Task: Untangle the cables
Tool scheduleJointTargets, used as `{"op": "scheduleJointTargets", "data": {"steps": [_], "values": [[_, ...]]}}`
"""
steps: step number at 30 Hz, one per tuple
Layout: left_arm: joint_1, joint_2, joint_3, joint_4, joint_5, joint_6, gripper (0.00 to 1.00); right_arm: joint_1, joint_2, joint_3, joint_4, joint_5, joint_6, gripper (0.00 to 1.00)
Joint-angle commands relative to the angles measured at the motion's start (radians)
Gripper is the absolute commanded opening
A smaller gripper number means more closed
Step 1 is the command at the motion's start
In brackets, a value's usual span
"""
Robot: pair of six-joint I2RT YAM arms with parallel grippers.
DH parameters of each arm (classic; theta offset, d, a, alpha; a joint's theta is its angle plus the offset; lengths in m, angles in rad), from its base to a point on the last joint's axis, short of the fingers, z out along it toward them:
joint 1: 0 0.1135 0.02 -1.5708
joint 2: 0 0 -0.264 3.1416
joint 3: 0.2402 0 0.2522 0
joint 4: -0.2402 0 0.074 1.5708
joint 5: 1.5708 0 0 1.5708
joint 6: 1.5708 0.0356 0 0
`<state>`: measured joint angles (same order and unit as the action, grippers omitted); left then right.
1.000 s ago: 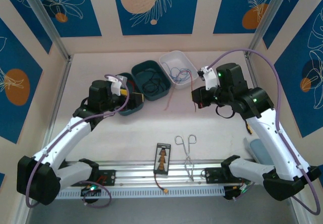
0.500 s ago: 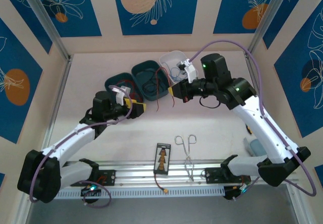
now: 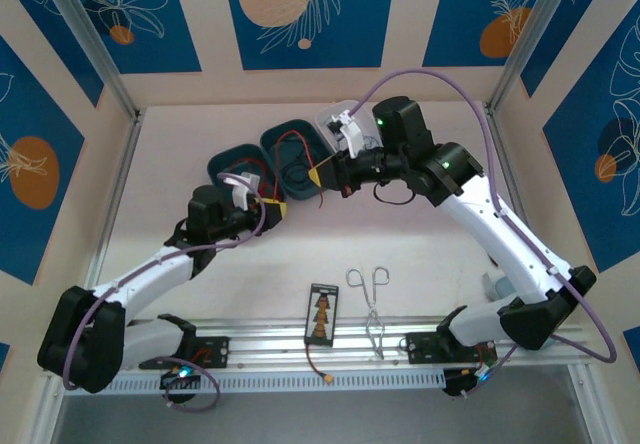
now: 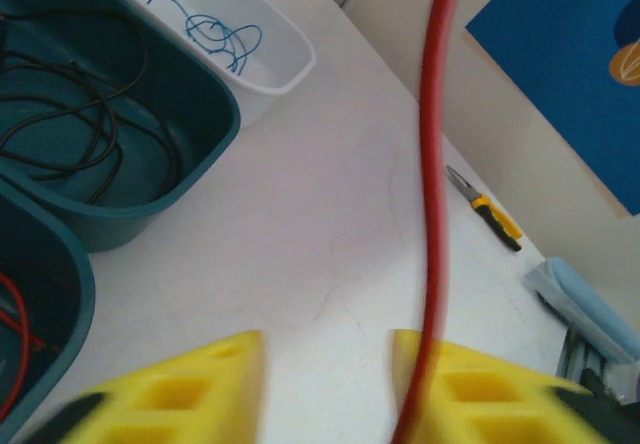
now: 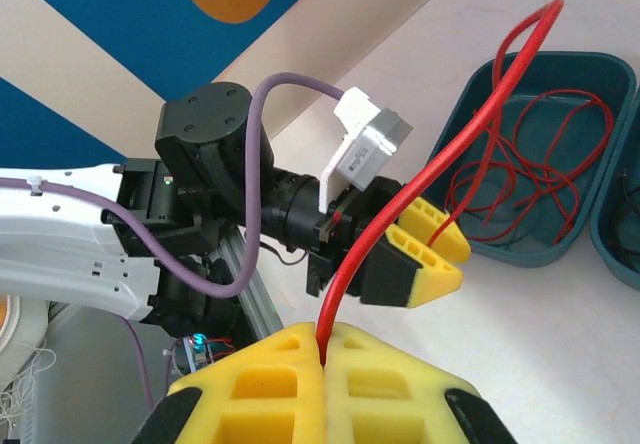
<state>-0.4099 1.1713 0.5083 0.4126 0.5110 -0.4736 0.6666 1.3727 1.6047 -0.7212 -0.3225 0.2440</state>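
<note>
- The right gripper [image 5: 322, 349] is clamping its yellow pads tight together on a red cable [image 5: 440, 154], holding it clear of the table
- From that pinch the red cable is arching up and over, then dropping to the left gripper's jaws, outside the teal tray [image 5: 590, 59] where more red loops are lying
- The left gripper [image 4: 325, 364] is standing with its jaws apart, a gap showing between them
- The red strand is running down just beside the inner face of one left finger; the wrist view is blurred there, so it is hard to tell whether it is touching that pad
- A black cable [image 4: 60, 124] is lying coiled in the middle teal tray [image 4: 235, 114], and a blue cable [image 4: 215, 34] is lying in the white tray [image 4: 290, 59] beyond it
- The step in hand is looking like a two-handed grip on the red strand, with one gripper holding it and the other lining up for a second hold
- The next move is calling for the left jaws to close squarely on the strand, then for the arms to lay it in the teal tray with the other red cable
</note>
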Motion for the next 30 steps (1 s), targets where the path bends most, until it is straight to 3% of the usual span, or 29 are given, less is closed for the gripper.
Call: {"op": "scheduleJointTargets", "data": {"steps": [1, 4, 5, 16, 23, 30], "values": [[-0.005, -0.013, -0.016, 0.035, -0.052, -0.008, 0.19, 0.007, 0.028, 0.03, 0.02, -0.011, 0.023, 0.0], [-0.003, -0.049, -0.019, 0.008, -0.103, -0.013, 0.01, 0.008, 0.083, 0.037, 0.025, 0.027, 0.05, 0.0], [-0.003, -0.065, -0.018, -0.012, -0.12, -0.014, 0.0, 0.008, 0.109, 0.043, 0.027, 0.043, 0.063, 0.0], [0.0, -0.122, 0.064, -0.298, -0.285, -0.005, 0.0, 0.04, 0.491, 0.252, 0.064, 0.196, 0.18, 0.0], [0.032, -0.054, 0.12, -0.371, -0.367, -0.015, 0.0, 0.076, 0.742, 0.475, 0.037, 0.299, 0.202, 0.0], [0.095, 0.08, 0.15, -0.353, -0.374, -0.043, 0.0, 0.104, 0.936, 0.689, -0.006, 0.37, 0.183, 0.0]]}}
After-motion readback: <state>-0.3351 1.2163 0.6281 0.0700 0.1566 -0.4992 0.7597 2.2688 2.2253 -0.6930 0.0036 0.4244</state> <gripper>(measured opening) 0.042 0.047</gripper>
